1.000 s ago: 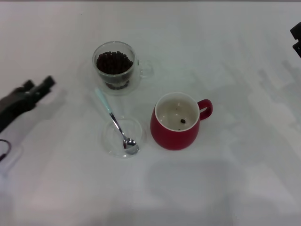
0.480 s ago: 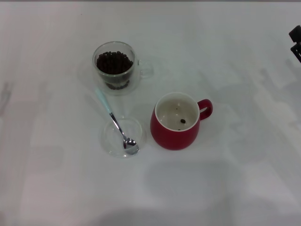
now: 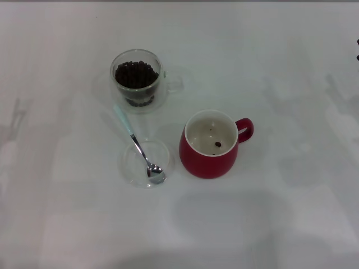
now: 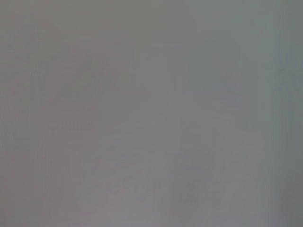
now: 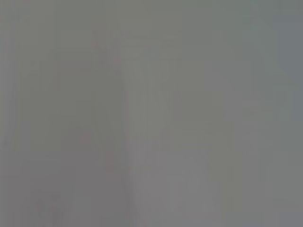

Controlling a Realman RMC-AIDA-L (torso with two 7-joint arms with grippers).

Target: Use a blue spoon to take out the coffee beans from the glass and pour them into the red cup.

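The glass [image 3: 162, 89] stands at the back left of the table, full of coffee beans [image 3: 136, 74]. The blue spoon [image 3: 137, 147] lies in front of it, pale handle toward the glass and metal bowl resting in a flat clear saucer [image 3: 130, 168]. The red cup [image 3: 208, 159] stands to the right of the saucer, handle to the right, with a couple of beans [image 3: 217, 144] on its cream bottom. My left gripper is out of view. Only a dark sliver of my right gripper [image 3: 357, 49] shows at the right edge. Both wrist views show only blank grey.
The white table [image 3: 280, 213] spreads wide around the three items, with faint arm shadows at the left and right sides.
My left gripper has drawn back off the left edge and is gone from view. My right gripper has drawn back to the right until only a sliver shows. The objects have not moved.
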